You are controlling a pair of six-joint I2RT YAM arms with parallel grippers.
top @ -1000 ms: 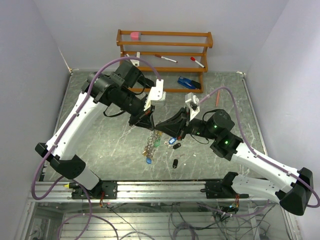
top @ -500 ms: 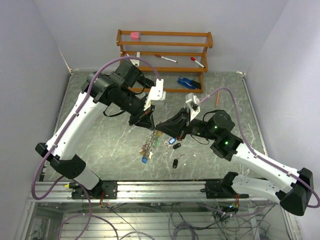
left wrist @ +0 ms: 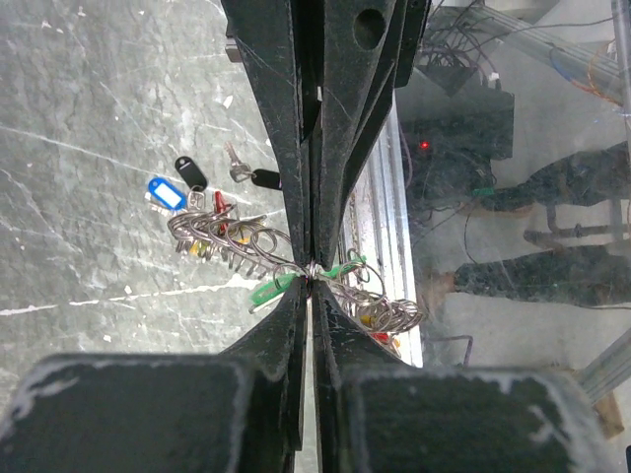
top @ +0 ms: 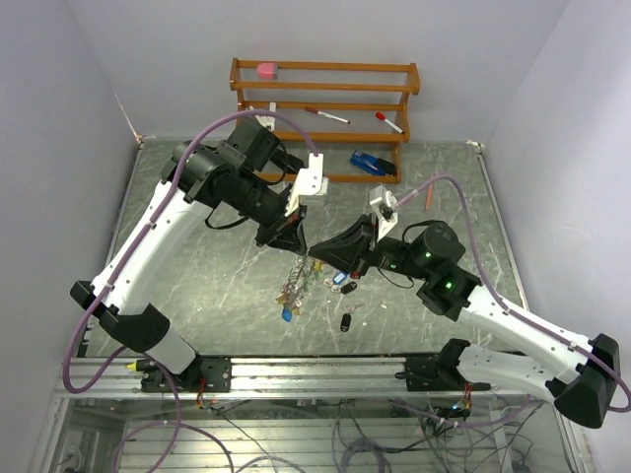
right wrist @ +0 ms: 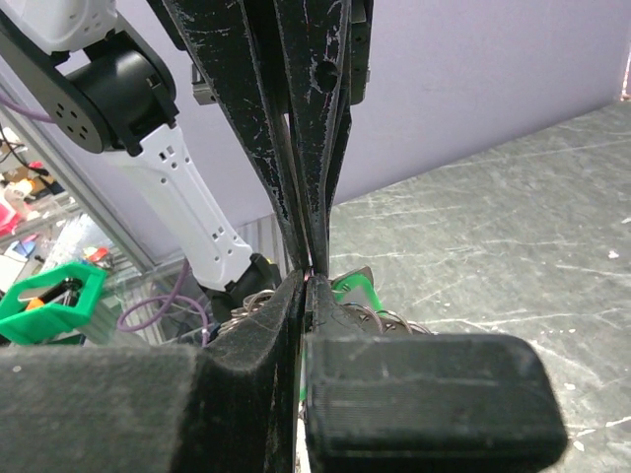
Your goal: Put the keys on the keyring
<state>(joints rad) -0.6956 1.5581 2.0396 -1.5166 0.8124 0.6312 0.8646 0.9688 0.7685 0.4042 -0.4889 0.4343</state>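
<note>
The keyring hangs as a cluster of silvery rings and coloured tags above the table, mid-front. My left gripper and right gripper meet tip to tip right above it. Both are shut on its thin wire. In the left wrist view my left gripper pinches the wire, with the rings and a green tag beside it. The right wrist view shows my right gripper shut at the same spot. Loose keys lie on the table: a blue-tagged one, a black one, another black one.
A wooden rack stands at the back with two red-capped pens and a pink block. A blue object lies in its lowest tier. A metal rail runs along the near edge.
My right arm has shifted slightly to the right and nearer. The dangling cluster has swung a little to the left. Both grippers stay shut on the wire.
</note>
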